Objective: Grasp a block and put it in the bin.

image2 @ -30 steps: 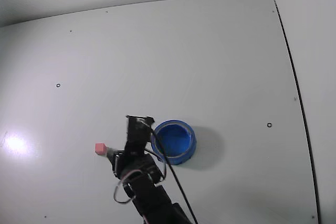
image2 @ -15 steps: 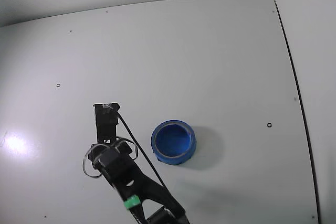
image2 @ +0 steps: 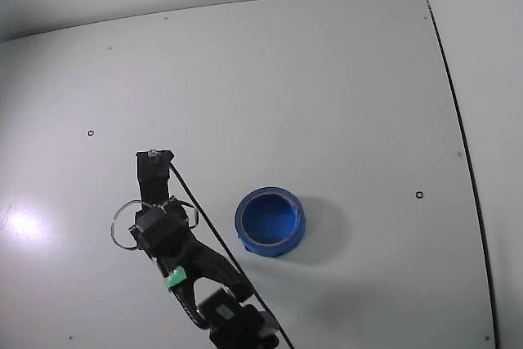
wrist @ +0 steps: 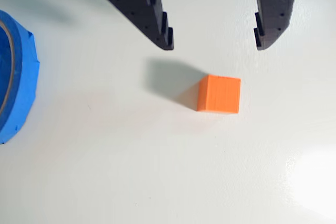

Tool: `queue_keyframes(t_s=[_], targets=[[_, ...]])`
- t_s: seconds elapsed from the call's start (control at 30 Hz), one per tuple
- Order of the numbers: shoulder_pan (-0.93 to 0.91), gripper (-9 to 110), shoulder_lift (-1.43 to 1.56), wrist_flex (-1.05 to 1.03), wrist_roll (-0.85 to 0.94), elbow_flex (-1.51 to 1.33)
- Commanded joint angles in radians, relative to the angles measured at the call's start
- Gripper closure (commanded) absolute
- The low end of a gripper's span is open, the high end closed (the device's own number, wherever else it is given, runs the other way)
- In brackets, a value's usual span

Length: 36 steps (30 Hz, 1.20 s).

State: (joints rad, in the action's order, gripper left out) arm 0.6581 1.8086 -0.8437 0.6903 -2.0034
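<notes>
The block [wrist: 219, 94] is a small orange-red cube lying on the white table in the wrist view. My gripper [wrist: 214, 45] is open and empty. Its two black fingertips hang just above the cube in that view, one to each side, touching nothing. The bin [wrist: 16, 77] is a round bright-blue container, cut off at the left edge of the wrist view. In the fixed view the bin [image2: 270, 222] stands to the right of my arm, and my gripper [image2: 154, 163] points up the picture. The cube is hidden in the fixed view.
The white table [image2: 310, 79] stretches up and to the right in the fixed view, with a dark seam along its right side. The arm's base and cable [image2: 221, 308] fill the lower left. A bright light glare [image2: 20, 222] lies at the left.
</notes>
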Motion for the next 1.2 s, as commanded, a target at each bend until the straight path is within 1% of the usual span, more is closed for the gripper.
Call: queue_keyframes(t_s=[0.0, 0.47, 1.17], targets=[[0.009, 79, -0.038, 0.009, 0.009, 0.130], [0.009, 79, -0.230, 0.009, 0.011, 0.290], [0.009, 79, -0.293, 0.011, 0.011, 0.302]])
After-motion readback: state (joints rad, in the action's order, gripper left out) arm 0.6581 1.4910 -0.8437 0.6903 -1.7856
